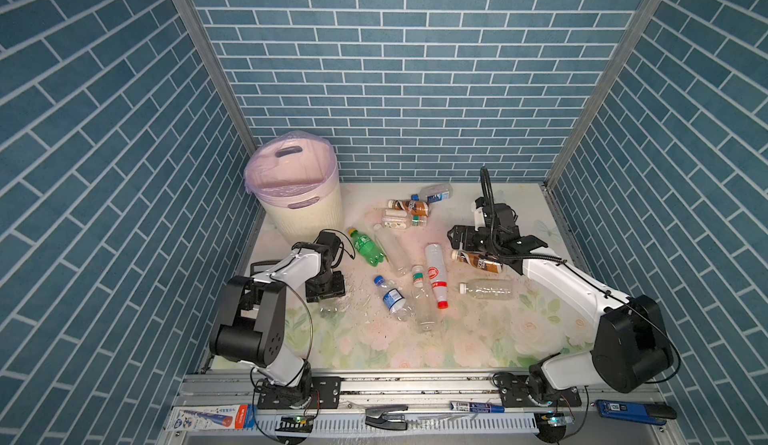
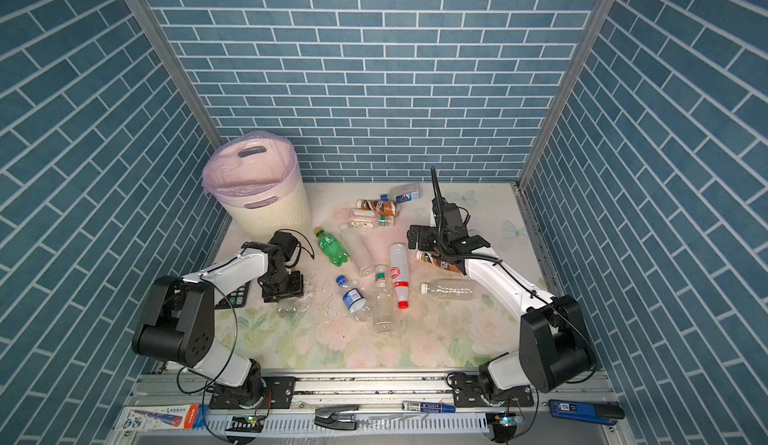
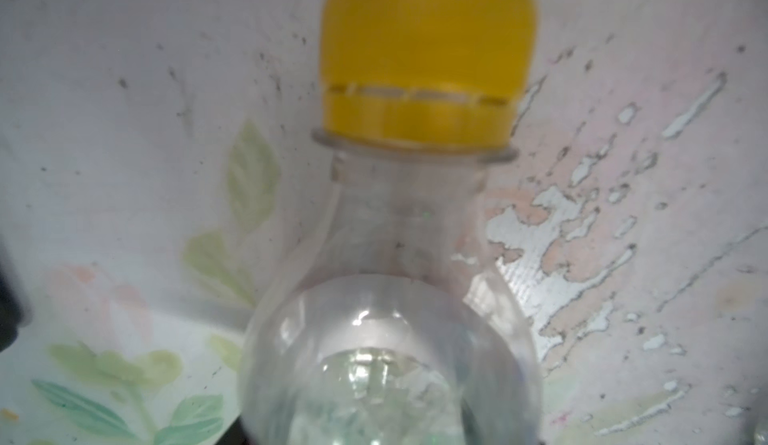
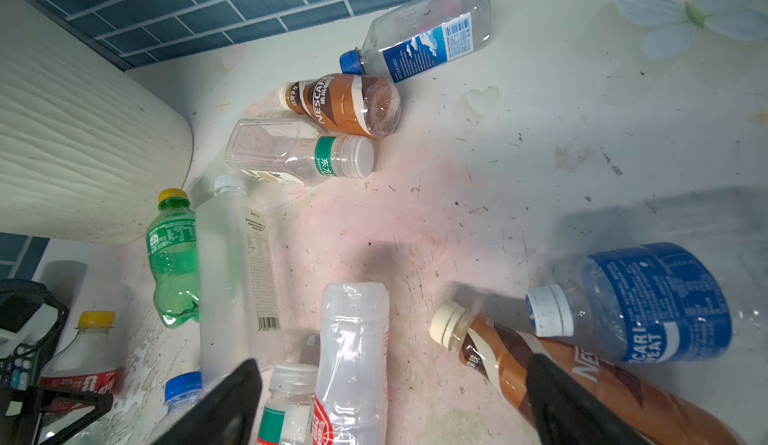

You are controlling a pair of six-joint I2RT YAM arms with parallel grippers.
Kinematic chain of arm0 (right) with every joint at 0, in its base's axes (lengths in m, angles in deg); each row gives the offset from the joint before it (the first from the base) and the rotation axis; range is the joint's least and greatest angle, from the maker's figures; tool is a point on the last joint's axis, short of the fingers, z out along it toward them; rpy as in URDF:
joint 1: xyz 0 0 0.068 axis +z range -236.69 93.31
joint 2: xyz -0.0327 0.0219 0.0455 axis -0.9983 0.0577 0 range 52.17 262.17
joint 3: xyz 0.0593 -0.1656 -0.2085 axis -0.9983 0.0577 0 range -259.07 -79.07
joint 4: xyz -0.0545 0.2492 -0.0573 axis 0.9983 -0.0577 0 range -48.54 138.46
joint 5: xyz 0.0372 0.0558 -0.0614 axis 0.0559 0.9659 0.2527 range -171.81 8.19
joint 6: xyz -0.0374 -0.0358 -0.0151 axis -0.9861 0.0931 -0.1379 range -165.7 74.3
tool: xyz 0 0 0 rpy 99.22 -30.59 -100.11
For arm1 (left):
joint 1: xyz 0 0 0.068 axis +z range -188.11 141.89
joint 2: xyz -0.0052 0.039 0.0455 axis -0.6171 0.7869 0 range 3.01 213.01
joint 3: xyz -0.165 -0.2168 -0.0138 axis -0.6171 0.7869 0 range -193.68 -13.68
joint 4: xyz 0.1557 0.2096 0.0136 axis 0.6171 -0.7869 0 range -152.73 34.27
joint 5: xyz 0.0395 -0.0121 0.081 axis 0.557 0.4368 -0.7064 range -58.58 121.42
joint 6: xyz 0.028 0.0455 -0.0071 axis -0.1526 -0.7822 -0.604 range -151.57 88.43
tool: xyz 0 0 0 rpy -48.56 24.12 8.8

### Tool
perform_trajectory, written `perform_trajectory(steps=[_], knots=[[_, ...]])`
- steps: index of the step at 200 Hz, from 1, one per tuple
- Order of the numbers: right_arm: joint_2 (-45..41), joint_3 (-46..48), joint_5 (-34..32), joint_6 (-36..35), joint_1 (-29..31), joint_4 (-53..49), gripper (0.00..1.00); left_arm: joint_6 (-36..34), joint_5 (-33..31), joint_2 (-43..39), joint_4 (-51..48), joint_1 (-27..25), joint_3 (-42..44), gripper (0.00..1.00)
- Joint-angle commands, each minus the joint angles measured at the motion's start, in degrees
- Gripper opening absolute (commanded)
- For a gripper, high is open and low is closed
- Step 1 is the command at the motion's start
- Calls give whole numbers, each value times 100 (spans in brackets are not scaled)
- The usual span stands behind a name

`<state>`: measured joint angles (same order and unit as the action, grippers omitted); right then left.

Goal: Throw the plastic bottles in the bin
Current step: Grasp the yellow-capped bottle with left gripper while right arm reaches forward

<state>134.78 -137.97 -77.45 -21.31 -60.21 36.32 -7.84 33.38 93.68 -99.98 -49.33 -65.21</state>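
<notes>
Over in the far left corner the bin [image 1: 307, 218] stands upright against the tiled wall, with its pink bag [image 1: 286, 164] folded over the rim. Just in front of it the left gripper [image 1: 327, 293] points down at the table [image 1: 478, 339], right on top of a clear yellow-capped bottle [image 3: 390, 339] lying there. That bottle fills the left wrist view, but the fingers are out of sight, so I cannot tell whether they have closed on it. A black calculator [image 2: 237, 295] sits under that arm.

Next along, a green bottle [image 1: 365, 247] and a tall frosted bottle [image 1: 392, 251] lie side by side. Nearer the front, a blue-capped bottle [image 1: 390, 295], a green-collared clear bottle [image 1: 422, 297] and a white bottle with a red cap [image 1: 436, 274] are bunched together.

Toward the back wall three more huddle: a brown-labelled bottle [image 1: 409, 206], a squarish clear bottle [image 1: 403, 219] and a blue-labelled bottle [image 1: 434, 193].

Further right lie a second brown bottle [image 1: 478, 261] and, apart from it, a plain clear bottle [image 1: 486, 289]. The right gripper [image 4: 392, 364] hangs over the second brown bottle's neck, spread wide and holding nothing. A blue-banded bottle [image 4: 648, 301] lies just beside that brown one.
</notes>
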Motion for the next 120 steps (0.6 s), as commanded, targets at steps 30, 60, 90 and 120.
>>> perform_trajectory(steps=[30, 60, 90, 120], knots=[[347, -331, 606, -317, 70, -41, 99, -55, 212, 183, -11, -3, -43, 53], [450, -279, 1116, -368, 221, 260, 99, -60, 397, 207, 71, -3, -41, 46], [391, -259, 1269, -599, 457, 403, 99, -73, 712, -35, 295, -10, -11, 44], [218, -309, 1383, -917, 632, 410, 99, -170, 759, -476, 423, -91, -73, 43]])
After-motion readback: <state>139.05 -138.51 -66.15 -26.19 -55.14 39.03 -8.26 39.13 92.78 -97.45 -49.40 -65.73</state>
